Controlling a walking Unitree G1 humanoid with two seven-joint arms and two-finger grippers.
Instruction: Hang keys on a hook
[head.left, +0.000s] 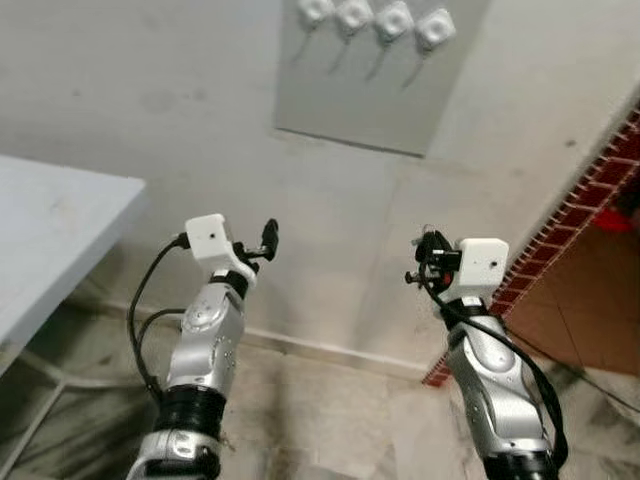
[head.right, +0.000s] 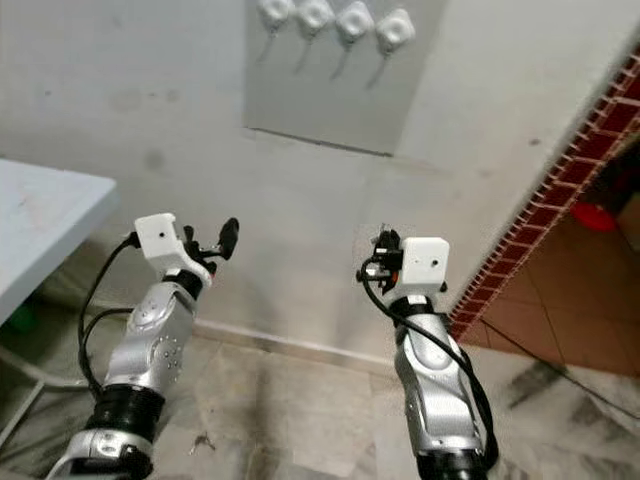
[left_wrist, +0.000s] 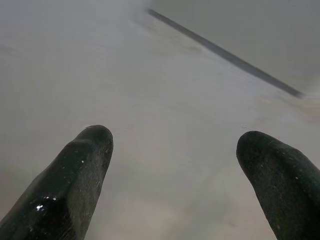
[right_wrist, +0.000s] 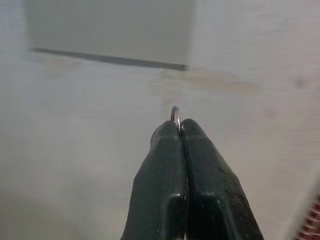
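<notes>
Black jaws of your right gripper (right_wrist: 176, 131) are pressed together on a thin metal ring (right_wrist: 175, 115), whose rim pokes out just past the tips; take that as the key ring, though the keys themselves are too small and dark to pick out in the head views, where the gripper (head.left: 425, 262) sits at about 3 o'clock. Your left gripper (head.left: 262, 243), at about 8 o'clock, has its jaws spread wide on nothing, and its fingers (left_wrist: 80, 170) frame only bare wall; leave it idle.

Beyond both arms stands the pale wall (head.left: 180, 90), with the corner of a white bench (head.left: 60, 215) at 9 o'clock. Farther up, at 12 o'clock, a grey panel (head.left: 370, 100) carries a row of four white hooks (head.left: 395, 22), each with a thin prong hanging down. They are well above the ring.

To do this step well, raise the right arm and close on the wall, keeping the grip tight so the ring does not twist. Pick the hook nearest your right side, probably the end one (head.left: 435, 28). Bring the exposed arc of ring over the prong's tip, settle it down, and only then ease the jaws apart.
</notes>
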